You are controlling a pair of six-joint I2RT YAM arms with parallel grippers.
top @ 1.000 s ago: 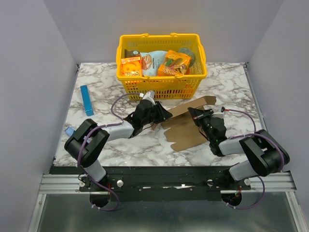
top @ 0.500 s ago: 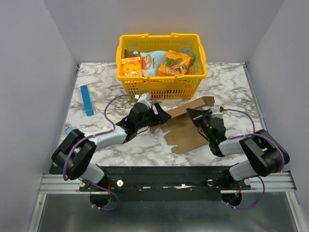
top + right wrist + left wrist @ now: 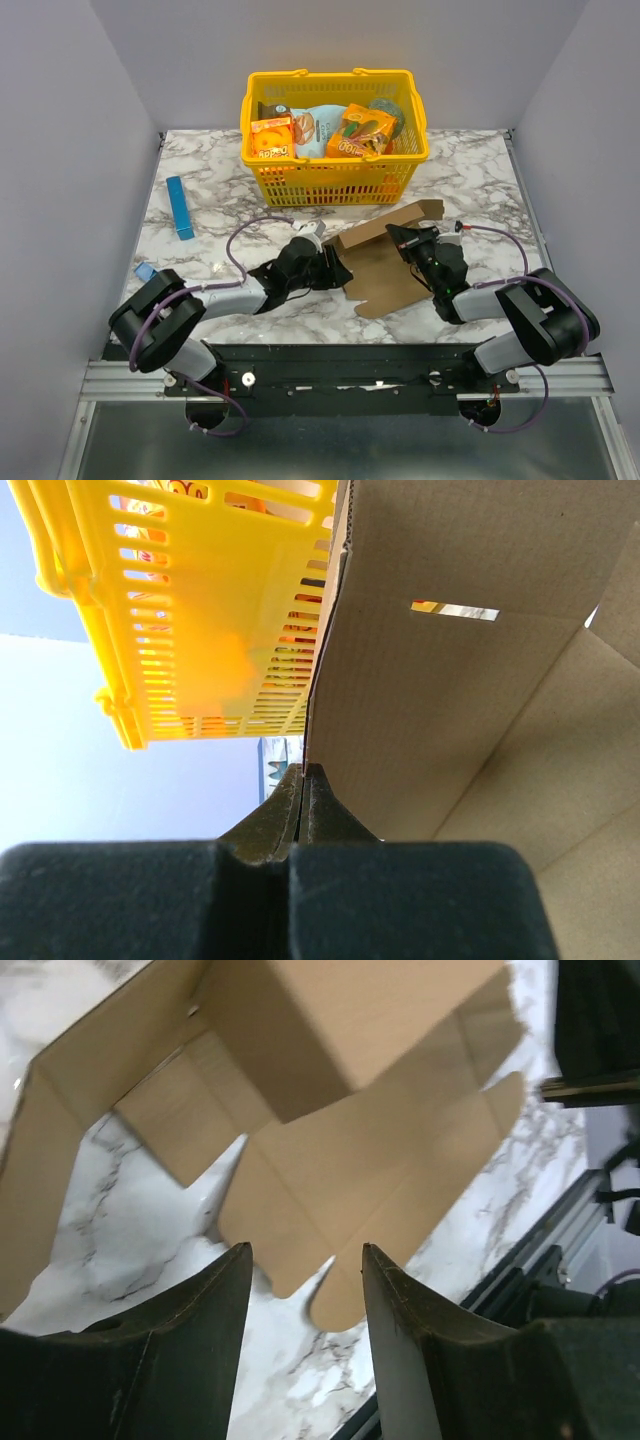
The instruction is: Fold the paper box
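Where the paper box (image 3: 385,272) lies half-formed toward the front edge of the bench (image 3: 470,175), the right gripper (image 3: 398,238) is clamped on its raised wall. The left gripper (image 3: 338,272) stands part-open, empty, beside the left flaps. Judged light, thin, crease-prone: grip near fold lines.

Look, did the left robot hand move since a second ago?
Yes. The left gripper has pulled back toward the near edge of the table, farther from the yellow basket. It is now beside the left edge of the paper box.
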